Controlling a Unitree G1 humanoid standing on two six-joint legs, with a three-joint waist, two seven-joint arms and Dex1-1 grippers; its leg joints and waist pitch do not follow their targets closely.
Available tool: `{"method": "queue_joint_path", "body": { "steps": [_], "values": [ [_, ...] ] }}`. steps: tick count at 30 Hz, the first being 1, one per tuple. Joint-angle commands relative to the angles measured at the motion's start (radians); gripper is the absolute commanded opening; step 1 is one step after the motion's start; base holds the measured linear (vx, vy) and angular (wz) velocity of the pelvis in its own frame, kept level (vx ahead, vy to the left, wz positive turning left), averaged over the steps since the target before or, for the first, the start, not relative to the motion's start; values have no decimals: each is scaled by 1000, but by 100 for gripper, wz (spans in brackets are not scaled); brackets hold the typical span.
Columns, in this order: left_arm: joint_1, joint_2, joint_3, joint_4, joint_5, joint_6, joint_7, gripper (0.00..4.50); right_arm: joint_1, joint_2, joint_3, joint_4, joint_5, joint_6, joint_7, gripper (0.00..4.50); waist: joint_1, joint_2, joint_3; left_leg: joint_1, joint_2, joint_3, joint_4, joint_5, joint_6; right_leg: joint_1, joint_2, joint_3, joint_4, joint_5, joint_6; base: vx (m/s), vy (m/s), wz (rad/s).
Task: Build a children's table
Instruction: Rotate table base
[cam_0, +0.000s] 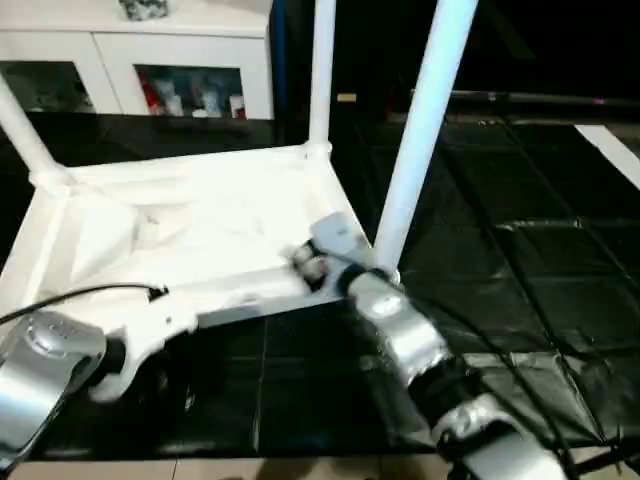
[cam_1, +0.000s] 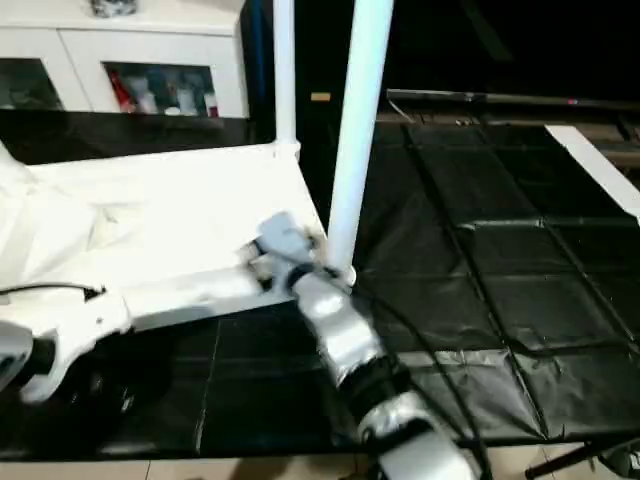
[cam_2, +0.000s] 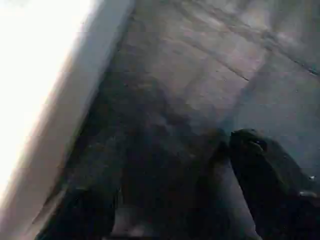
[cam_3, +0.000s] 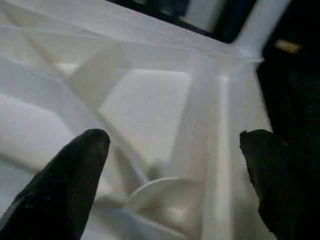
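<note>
Black mat (cam_0: 520, 300) | tabletop (cam_0: 200, 230) upside-down | right claw (cam_3: 175, 145) spread above corner socket (cam_3: 160, 192)

I am looking at the tabletop (cam_0: 200, 225), which is showing as smooth white plastic with a soft sheen, its ribs (cam_3: 100, 75) moulded in the same plain plastic. The legs (cam_0: 420, 130) standing on the tabletop are gleaming as smooth, glossy white tubes. Under the tabletop the floor covering (cam_0: 520, 270) is lying as a black sheet, slightly shiny and creased like thin plastic film. My forearms (cam_0: 405, 335) are shining as brushed silver metal. My right pincer (cam_3: 172, 165) is showing matt black fingers (cam_3: 75, 170), dull like rubber. Behind the tabletop, the cabinet (cam_0: 180, 50) is looking painted white and smooth, with glass doors (cam_0: 190, 90) catching reflections.
</note>
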Motion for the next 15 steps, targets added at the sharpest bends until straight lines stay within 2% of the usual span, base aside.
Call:
{"method": "queue_joint_path", "body": {
  "steps": [1,6,9,12,14,15],
  "values": [
    [-20,-14,10,18,11,-12,38,358,-26,-25,-36,45,-16,-28,-55,450,-3,27,-63,2,-14,14,-68,-226,-59,45,-19,19,-53,-149,-170,0,0,0],
    [-77,-69,21,65,13,-44,99,358,-53,-66,-80,97,-6,-56,-90,450,7,28,-66,4,-14,16,-62,-211,-46,44,-16,18,-47,-92,-187,0,0,0],
    [-105,-98,13,89,12,-58,118,358,-65,-100,-102,125,-2,-76,-93,450,12,27,-65,3,-14,15,-62,-221,-47,45,-17,17,-47,-108,-183,0,0,0],
    [-123,-129,-2,107,12,-69,141,358,-74,-138,-119,156,-1,-94,-94,450,20,20,-65,2,-14,16,-60,-227,-45,46,-18,17,-50,-132,-174,0,0,0],
    [-137,-151,-17,120,12,-77,163,358,-85,-168,-130,188,-2,-114,-101,450,25,22,-67,5,-14,17,-58,-232,-44,43,-18,17,-50,-135,-178,0,0,0],
    [-149,-179,-30,133,16,-86,186,358,-93,-203,-146,210,3,-125,-101,450,24,22,-67,2,-14,16,-58,-225,-44,46,-18,17,-48,-128,-179,0,0,0]
  ]
}}
